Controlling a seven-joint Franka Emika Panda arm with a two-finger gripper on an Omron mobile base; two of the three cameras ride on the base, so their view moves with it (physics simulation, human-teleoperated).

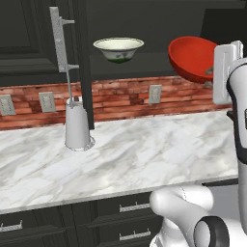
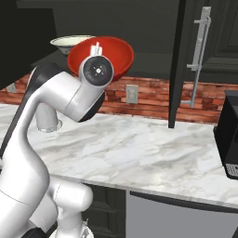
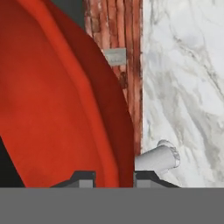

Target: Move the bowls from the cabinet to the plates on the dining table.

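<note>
I see one bowl sitting inside the open cabinet, up above the counter. To its right, another bowl hangs tilted in the air, pinched on its rim by my gripper. A paper towel holder stands on the counter, below and left of the bowls.

Glossy red bowl; glazed cream bowl; polished veined marble counter; rough red brick wall; brushed metal cabinet handle.

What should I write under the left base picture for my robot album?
The robot's end effector holds the tilted red bowl up in front of the open cabinet, where the cream-white bowl sits.
</note>
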